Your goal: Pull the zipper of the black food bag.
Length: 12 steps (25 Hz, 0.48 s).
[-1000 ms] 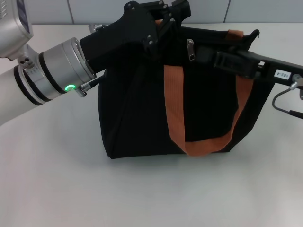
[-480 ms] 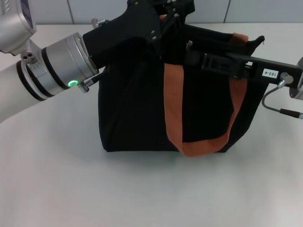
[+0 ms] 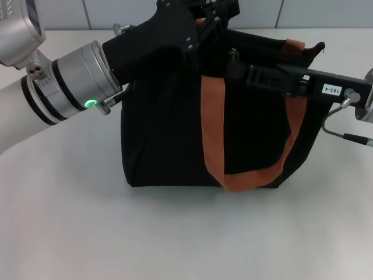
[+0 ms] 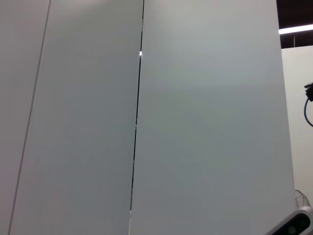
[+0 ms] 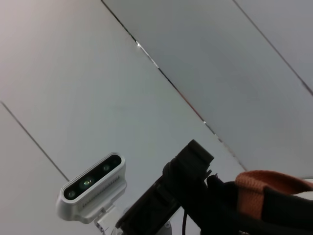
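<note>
The black food bag (image 3: 169, 134) stands mid-table with an orange-brown handle (image 3: 213, 134) hanging down its front. My left gripper (image 3: 205, 17) is at the bag's back upper edge, shut on the fabric by the handle root. My right gripper (image 3: 232, 65) reaches in from the right along the top edge. Its fingers are part open where the zipper (image 3: 233, 54) sits. Only a small bit of the pull tab shows above the fingertips. The right wrist view shows the far orange handle (image 5: 274, 183) and the left gripper (image 5: 190, 164).
The white table (image 3: 175, 233) stretches in front of the bag and to its left. A grey cable (image 3: 335, 129) loops from my right wrist beside the bag's right side. The left wrist view shows only wall panels (image 4: 195, 122).
My right gripper has slid left along the bag's top to the zipper pull, which showed fully before. The bag's top has shifted slightly. Little has moved in the last half second.
</note>
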{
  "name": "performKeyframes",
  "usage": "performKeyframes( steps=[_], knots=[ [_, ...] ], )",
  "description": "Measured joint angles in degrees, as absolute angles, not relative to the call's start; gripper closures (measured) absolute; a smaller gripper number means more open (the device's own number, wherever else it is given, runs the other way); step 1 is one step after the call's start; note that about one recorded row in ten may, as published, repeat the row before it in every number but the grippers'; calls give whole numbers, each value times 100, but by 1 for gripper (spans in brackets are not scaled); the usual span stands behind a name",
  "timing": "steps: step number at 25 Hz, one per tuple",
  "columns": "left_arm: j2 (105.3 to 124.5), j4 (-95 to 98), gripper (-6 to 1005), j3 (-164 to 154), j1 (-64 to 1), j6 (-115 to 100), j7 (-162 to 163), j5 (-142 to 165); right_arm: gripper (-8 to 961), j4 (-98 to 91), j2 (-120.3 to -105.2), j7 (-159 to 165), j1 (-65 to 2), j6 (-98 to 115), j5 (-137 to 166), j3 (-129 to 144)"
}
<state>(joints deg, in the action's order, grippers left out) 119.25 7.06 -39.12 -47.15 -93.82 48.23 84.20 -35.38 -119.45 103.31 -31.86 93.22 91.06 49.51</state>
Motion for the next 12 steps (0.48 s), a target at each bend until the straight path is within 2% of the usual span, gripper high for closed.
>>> performKeyframes(
  steps=[12],
  knots=[
    [11927, 679, 874, -3911, -4675, -9382, 4816, 8410, 671, -3424, -11944, 10277, -3182, 9319, 8966, 4946]
  ],
)
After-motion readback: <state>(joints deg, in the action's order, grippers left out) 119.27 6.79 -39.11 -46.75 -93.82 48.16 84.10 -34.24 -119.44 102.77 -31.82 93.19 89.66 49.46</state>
